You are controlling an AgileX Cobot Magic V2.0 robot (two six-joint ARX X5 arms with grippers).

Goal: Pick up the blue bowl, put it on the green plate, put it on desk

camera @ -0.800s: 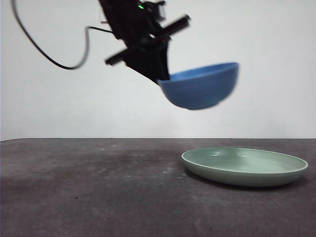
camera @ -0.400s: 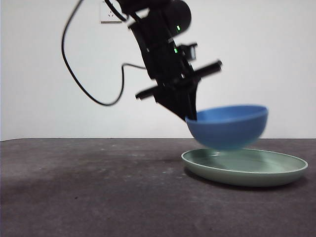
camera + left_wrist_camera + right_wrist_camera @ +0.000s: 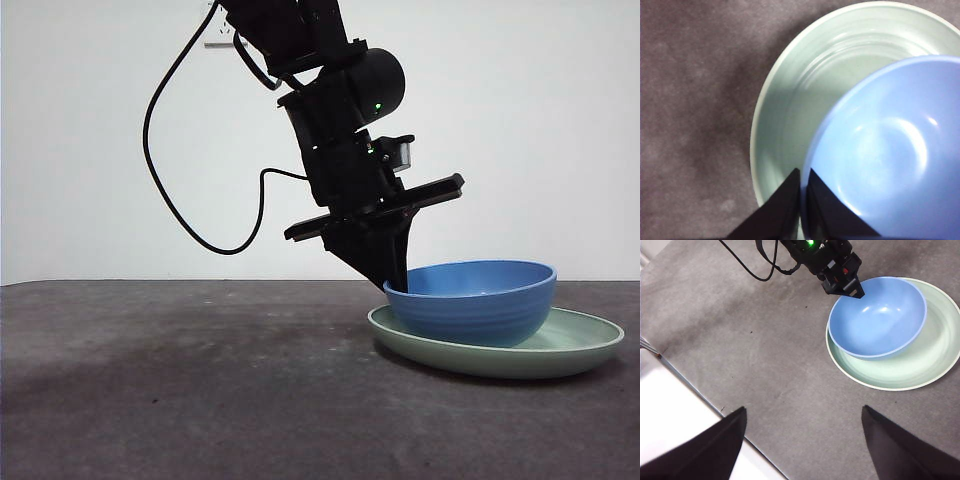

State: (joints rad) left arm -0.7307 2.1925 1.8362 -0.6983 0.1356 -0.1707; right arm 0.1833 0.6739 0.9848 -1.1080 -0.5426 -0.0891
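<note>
The blue bowl (image 3: 472,300) (image 3: 885,160) (image 3: 878,316) rests upright inside the green plate (image 3: 590,345) (image 3: 790,100) (image 3: 910,372), toward the plate's left side in the front view. My left gripper (image 3: 392,278) (image 3: 803,182) (image 3: 852,291) is shut on the bowl's rim at its left edge, one jaw inside and one outside the wall. The plate lies flat on the desk (image 3: 200,380) (image 3: 765,340). High above the desk, my right gripper (image 3: 802,425) stands open and holds nothing.
The left arm and its black cable (image 3: 190,200) reach down from the top of the front view. A white wall stands behind the desk. The desk's edge (image 3: 690,385), with a pale floor beyond it, shows in the right wrist view.
The left gripper has carried the blue bowl down and to the right, from hanging above the plate to sitting in it.
</note>
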